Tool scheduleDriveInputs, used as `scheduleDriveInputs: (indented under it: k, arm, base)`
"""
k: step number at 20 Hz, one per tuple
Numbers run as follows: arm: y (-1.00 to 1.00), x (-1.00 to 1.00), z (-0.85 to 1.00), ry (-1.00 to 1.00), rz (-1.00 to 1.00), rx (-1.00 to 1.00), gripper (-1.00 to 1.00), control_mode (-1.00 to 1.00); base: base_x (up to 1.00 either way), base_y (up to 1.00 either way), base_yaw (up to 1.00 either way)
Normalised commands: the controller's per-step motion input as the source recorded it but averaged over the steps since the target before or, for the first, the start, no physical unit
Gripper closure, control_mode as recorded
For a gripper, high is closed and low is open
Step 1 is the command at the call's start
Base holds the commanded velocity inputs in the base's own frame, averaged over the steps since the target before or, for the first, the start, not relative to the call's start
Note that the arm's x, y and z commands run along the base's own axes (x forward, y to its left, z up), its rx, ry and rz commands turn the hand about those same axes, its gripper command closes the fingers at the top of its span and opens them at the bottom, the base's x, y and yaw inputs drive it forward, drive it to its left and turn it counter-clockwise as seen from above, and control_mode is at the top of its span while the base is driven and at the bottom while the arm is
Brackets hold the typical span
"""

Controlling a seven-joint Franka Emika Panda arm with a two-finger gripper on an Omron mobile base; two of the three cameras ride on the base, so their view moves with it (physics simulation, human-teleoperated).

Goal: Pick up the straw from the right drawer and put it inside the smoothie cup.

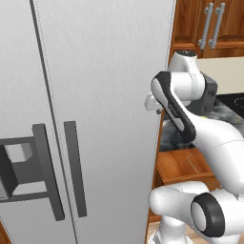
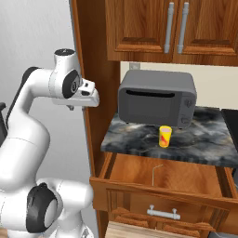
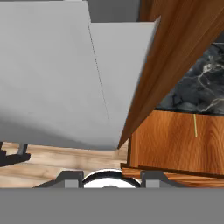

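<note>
The right drawer (image 2: 139, 193) is pulled out below the counter, its silver bar handle facing forward. The thin pale straw (image 2: 157, 174) lies inside it on the wooden bottom; in the hand view the straw (image 3: 195, 124) shows at the right, in the drawer (image 3: 175, 140). The yellow smoothie cup (image 2: 164, 136) stands upright on the dark marble counter in front of the microwave. My gripper (image 2: 76, 107) hangs high to the left of the drawer, beside the cabinet's side panel, pointing down. Its fingertips (image 3: 72, 178) are apart with nothing between them.
A grey microwave (image 2: 156, 99) sits at the back of the counter (image 2: 209, 144). A tall grey fridge (image 1: 86, 95) fills the left side, close to the arm. Upper cabinet doors (image 2: 153, 28) hang above. A wooden side panel (image 3: 175, 57) stands between fridge and counter.
</note>
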Motion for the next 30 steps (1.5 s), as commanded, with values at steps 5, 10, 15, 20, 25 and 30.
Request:
scheduleDriveInputs:
  k: [5,10,15,20,25,30]
  arm:
    - [0.0,-0.18,-0.08,0.0,0.0,0.0,-1.0,-1.0]
    - [-0.38,-0.56,-0.5,-0.2,-0.05,0.09,-1.0,-1.0]
    - [-1.0,-0.42,-0.13,-0.13,-0.14,0.22,-1.0,-1.0]
    - [-0.89,0.18,-0.56,0.19,-0.13,0.04,-1.0,-1.0]
    - [-0.44,0.45,-1.0,0.02,-0.04,-0.08,-1.0,-1.0]
    - [-0.28,0.39,-0.94,0.02,0.0,-0.01,-1.0,-1.0]
  base:
    - [0.0,0.0,0.0]
    - [0.0,0.0,0.0]
    - [0.0,0.0,0.0]
    - [0.0,0.0,0.0]
    - [0.0,0.0,0.0]
    - [0.0,0.0,0.0]
